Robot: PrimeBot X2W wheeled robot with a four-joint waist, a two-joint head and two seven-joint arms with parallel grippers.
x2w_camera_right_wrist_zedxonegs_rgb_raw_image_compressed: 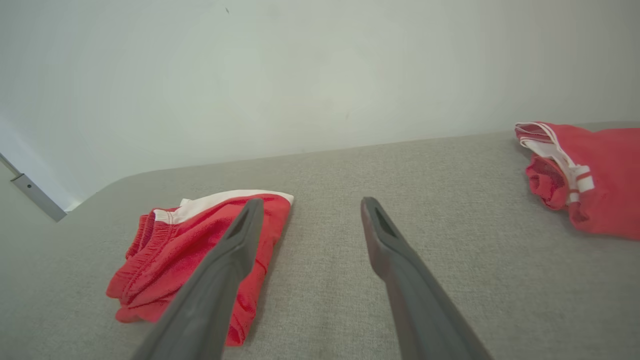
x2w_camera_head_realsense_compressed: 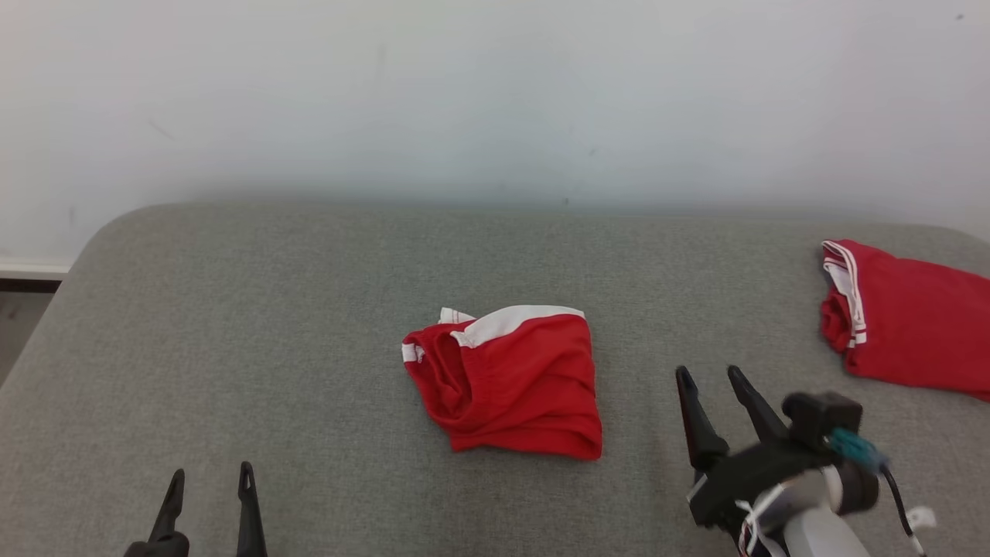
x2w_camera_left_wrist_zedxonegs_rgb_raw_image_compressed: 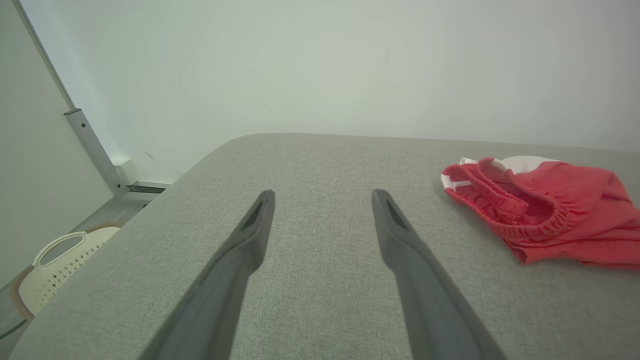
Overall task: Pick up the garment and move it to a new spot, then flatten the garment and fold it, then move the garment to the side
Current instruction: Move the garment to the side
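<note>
- The left gripper (x2w_camera_head_realsense_compressed: 212, 472) is raised above the near left of the grey counter (x2w_camera_head_realsense_compressed: 232, 325). Its jaws are spread wide with nothing between them, and they touch no cloth.
- In the left wrist view the left gripper (x2w_camera_left_wrist_zedxonegs_rgb_raw_image_compressed: 324, 195) points across bare counter (x2w_camera_left_wrist_zedxonegs_rgb_raw_image_compressed: 310, 160) fabric, with the garment (x2w_camera_left_wrist_zedxonegs_rgb_raw_image_compressed: 560, 215) off to the side of its two fingers and apart from them.
- The right gripper (x2w_camera_head_realsense_compressed: 708, 373) is at the near right, tilted a little toward the left. Its jaws are also spread wide and hold nothing.
- In the right wrist view one finger of the right gripper (x2w_camera_right_wrist_zedxonegs_rgb_raw_image_compressed: 312, 202) overlaps the edge of the garment (x2w_camera_right_wrist_zedxonegs_rgb_raw_image_compressed: 160, 250). I cannot tell whether it touches the cloth or hangs above it.
- The garment (x2w_camera_head_realsense_compressed: 514, 387) is a pair of red shorts with a white band, lying folded in a rough square at the middle of the counter, with the elastic waist bunched toward the left.
- A second red garment (x2w_camera_head_realsense_compressed: 913, 325) with white trim lies at the far right edge of the counter, well apart from the first one and cut off by the frame. It also shows in the right wrist view (x2w_camera_right_wrist_zedxonegs_rgb_raw_image_compressed: 600, 175).
- A cream perforated basket (x2w_camera_left_wrist_zedxonegs_rgb_raw_image_compressed: 55, 270) stands on the floor beside the counter's left side. Its inside cannot be seen.
- A pale wall (x2w_camera_head_realsense_compressed: 495, 93) runs behind the counter, and a grey metal rail (x2w_camera_left_wrist_zedxonegs_rgb_raw_image_compressed: 95, 150) leans along it at the left.
</note>
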